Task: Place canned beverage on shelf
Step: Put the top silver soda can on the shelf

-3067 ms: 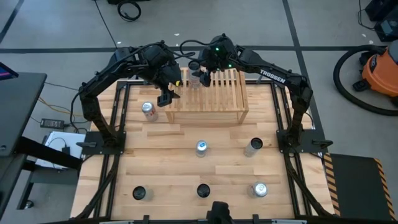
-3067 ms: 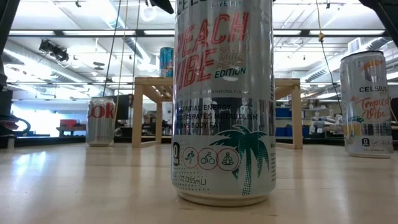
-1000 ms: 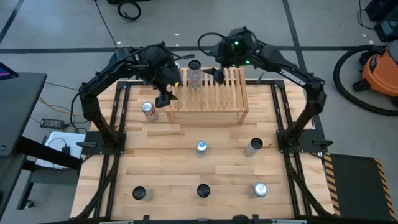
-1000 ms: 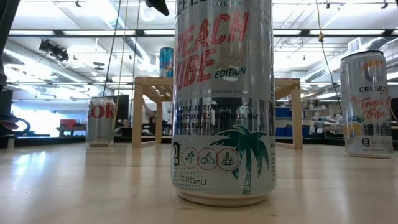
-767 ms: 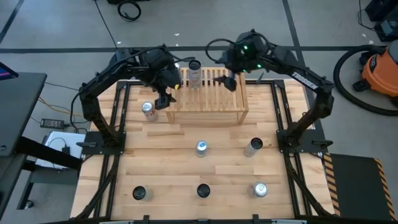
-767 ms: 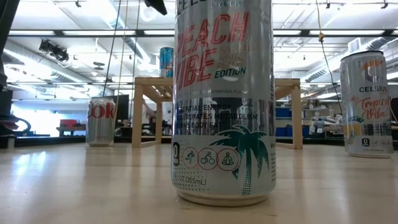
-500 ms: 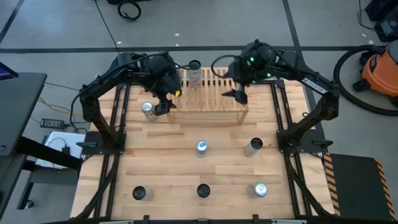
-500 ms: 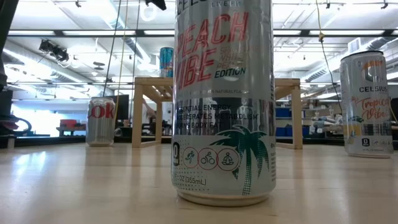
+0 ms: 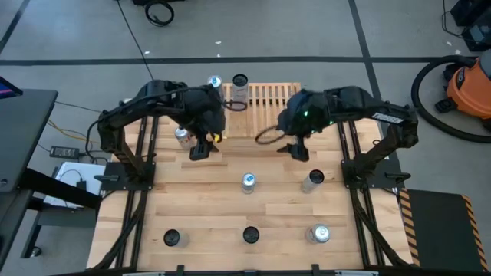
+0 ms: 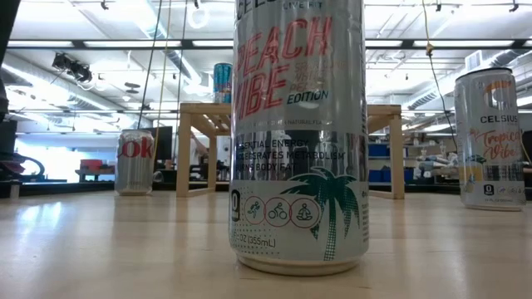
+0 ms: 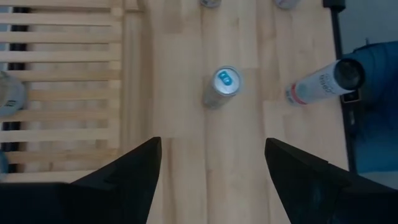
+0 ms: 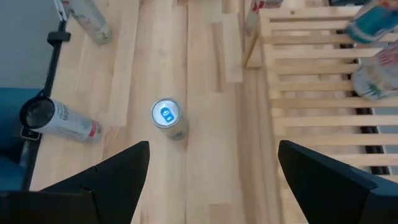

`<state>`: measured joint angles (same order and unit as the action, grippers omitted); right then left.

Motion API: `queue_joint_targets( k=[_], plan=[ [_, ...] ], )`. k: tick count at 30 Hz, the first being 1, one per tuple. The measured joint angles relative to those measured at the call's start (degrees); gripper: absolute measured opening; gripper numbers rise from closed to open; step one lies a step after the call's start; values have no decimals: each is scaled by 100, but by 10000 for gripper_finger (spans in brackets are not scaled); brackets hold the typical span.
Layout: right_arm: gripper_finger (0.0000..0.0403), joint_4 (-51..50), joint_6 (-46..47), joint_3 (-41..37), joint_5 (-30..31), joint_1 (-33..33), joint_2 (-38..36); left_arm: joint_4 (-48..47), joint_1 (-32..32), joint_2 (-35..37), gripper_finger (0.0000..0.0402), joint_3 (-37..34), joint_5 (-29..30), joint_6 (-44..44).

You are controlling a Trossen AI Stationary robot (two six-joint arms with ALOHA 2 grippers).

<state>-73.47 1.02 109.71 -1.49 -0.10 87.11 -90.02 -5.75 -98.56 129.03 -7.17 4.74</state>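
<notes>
Both my arms have pulled back off the shelf (image 9: 265,103) toward mid-worktop (image 9: 230,207). Right fingers (image 12: 211,180) spread wide, empty; left fingers (image 11: 211,168) apart, empty. Two cans (image 9: 240,87) stand on shelf's far-left corner. Next blue-top can (image 9: 248,181) sits below.

On the big silver can (image 10: 299,137) nearest the low camera we read "PEACH VIBE", "EDITION" and "355mL". The can at the right (image 10: 491,137) says "CELSIUS" and "Tropical Vibe". On the silver can at the left (image 10: 134,161) we read only "oke" in red.
</notes>
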Motion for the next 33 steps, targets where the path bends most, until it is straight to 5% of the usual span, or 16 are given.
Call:
queue_joint_targets(
  k=[17, 33],
  plan=[
    [366, -81, 1350, 0, 2203, 1847, 66, 3, 430, 410, 288, -159, 295, 43],
    [366, 29, 2157, 0, 2937, 2806, 68, 919, -345, 2005, 288, -3176, 851, -914]
  ],
)
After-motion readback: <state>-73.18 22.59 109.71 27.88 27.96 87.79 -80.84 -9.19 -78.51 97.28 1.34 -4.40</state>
